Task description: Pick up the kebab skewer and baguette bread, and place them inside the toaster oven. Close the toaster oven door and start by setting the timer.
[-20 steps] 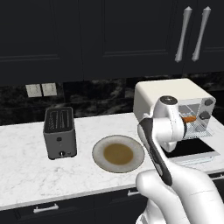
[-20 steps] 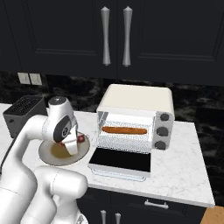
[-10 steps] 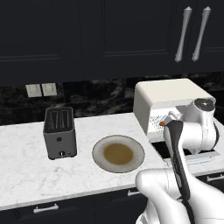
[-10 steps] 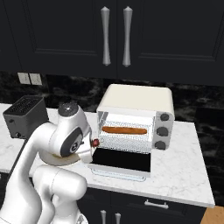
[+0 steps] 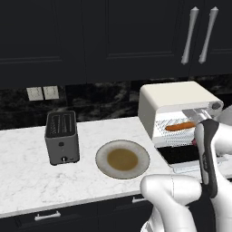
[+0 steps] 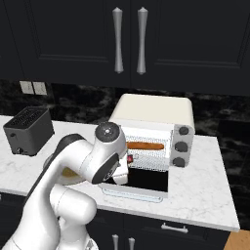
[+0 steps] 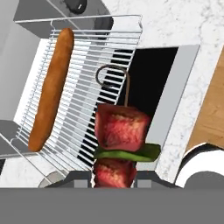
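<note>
Carrying the kebab skewer (image 7: pixel 121 144), the end effector (image 7: pixel 114 180) is clamping it before the toaster oven (image 6: pixel 152 110); baguette bread (image 7: pixel 51 87) is lying racked; door-closing and timer are remaining.

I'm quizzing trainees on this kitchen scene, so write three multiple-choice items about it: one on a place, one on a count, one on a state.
1. Where does the baguette bread lie?
A. On the plate
B. On a wire rack in the toaster oven
C. On top of the grey toaster

2. How many dark knobs run down the toaster oven's right side?
A. One
B. Three
C. Five

3. How does the toaster oven door stand?
A. Shut
B. Folded down open
C. Taken off and lying on the floor

Answers:
1 B: the hand view shows the loaf resting on the rack.
2 B: the right base view shows three knobs stacked.
3 B: the dark panel lies flat in front of the oven, while the gripper holds the kebab skewer over it.
</note>
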